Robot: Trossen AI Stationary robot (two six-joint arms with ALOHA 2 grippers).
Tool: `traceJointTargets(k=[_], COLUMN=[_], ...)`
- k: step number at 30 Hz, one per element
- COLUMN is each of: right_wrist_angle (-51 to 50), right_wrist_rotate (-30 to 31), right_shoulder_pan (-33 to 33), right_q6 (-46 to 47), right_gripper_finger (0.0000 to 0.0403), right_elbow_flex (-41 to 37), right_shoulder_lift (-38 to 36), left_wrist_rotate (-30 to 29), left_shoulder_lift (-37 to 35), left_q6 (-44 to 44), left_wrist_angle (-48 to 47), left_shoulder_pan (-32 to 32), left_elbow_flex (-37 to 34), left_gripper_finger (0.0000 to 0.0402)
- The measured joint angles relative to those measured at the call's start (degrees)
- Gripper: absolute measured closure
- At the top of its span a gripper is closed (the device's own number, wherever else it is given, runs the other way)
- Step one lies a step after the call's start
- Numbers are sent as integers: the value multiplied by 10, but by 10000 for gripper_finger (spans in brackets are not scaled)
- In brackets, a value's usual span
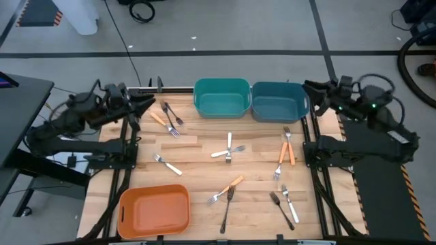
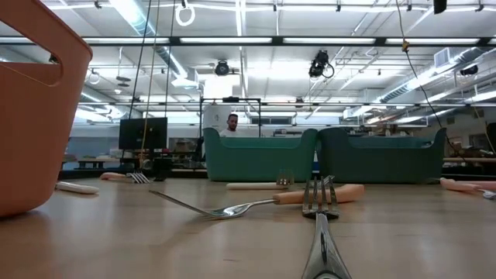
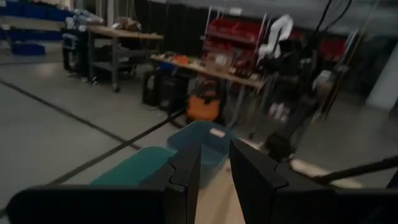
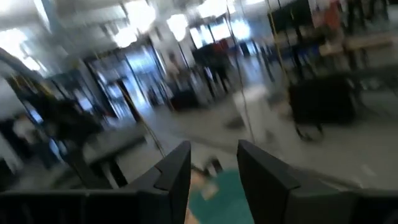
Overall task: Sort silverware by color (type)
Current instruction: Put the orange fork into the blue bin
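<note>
My left gripper [image 1: 148, 103] hangs at the table's far left corner, fingers parted with nothing between them, and my right gripper [image 1: 310, 88] waits spread and empty at the far right corner beside the blue bin [image 1: 278, 101]. The forks [image 1: 229, 151] lie scattered across the wooden table [image 1: 204, 170], none in the teal bin [image 1: 221, 98] or orange bin [image 1: 154, 209].

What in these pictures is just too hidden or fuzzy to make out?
- Insides of the teal bin and blue bin: low view, their own walls hide them.
- Orange bin: low view, cut by the picture's edge.
- Fork nearest the low camera: handle blurred and cut off.
- Room in the right wrist view: smeared.
</note>
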Motion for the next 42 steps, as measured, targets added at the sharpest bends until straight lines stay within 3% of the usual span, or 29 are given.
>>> traceJointTargets(k=[4,9,17,22,33,39,42], right_wrist_angle=[-181,-342,-582,-578,-568,-568,-563], right_wrist_rotate=[27,30,-77,-121,-121,-168,-153], right_shoulder_pan=[0,0,2,18,115,156,186], right_q6=[38,166,416,456,537,595,638], right_gripper_finger=[263,263,264,264,264,264,264], right_elbow_flex=[67,78,78,78,78,78,72], right_shoulder_lift=[65,123,221,266,343,373,387], left_wrist_rotate=[-26,-42,-43,-43,-43,-43,-43], left_shoulder_lift=[30,35,35,40,39,39,39], left_q6=[28,16,-12,-13,-8,-5,5], left_wrist_angle=[-84,-151,-183,-172,-150,-151,-151], left_shoulder_pan=[0,12,27,40,55,55,55], left_elbow_flex=[61,64,9,-16,-25,-25,-25], left_gripper_finger=[308,308,308,308,308,308,308])
